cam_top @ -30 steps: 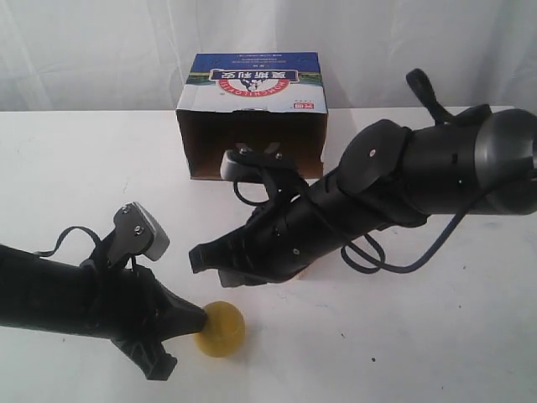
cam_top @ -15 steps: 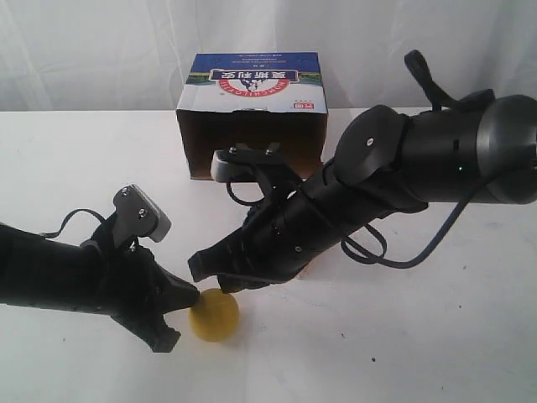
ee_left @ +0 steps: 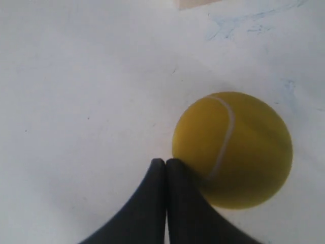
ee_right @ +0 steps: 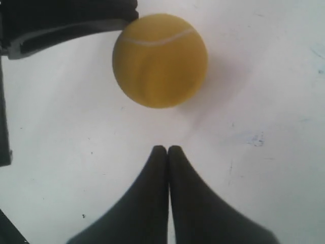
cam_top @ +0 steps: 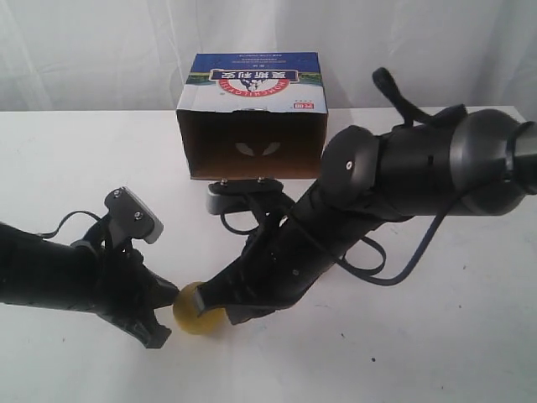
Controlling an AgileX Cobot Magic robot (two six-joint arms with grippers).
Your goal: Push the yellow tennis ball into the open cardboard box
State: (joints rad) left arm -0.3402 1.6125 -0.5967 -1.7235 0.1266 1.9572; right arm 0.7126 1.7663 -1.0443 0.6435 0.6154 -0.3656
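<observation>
The yellow tennis ball [cam_top: 195, 309] rests on the white table near its front, between my two arms. My left gripper [cam_top: 174, 297] is shut and its tips touch the ball's left side; in the left wrist view the ball [ee_left: 232, 149] lies against that gripper [ee_left: 165, 161]. My right gripper [cam_top: 210, 302] is shut too, reaching across from the right; in the right wrist view the ball [ee_right: 160, 60] sits a short gap beyond its tips [ee_right: 167, 149]. The open cardboard box [cam_top: 252, 117] stands at the back, its dark mouth facing the ball.
The white table [cam_top: 436, 336] reaches to a pale curtain behind the box. The right arm's bulky black body [cam_top: 403, 180] and its cables lie between the ball and the box's right half. A pale wooden corner [ee_left: 195, 3] shows at the edge of the left wrist view.
The ball has rolled left and slightly toward the back with the left gripper against it. The right arm has swung down and left, bringing its shut tips close to the ball.
</observation>
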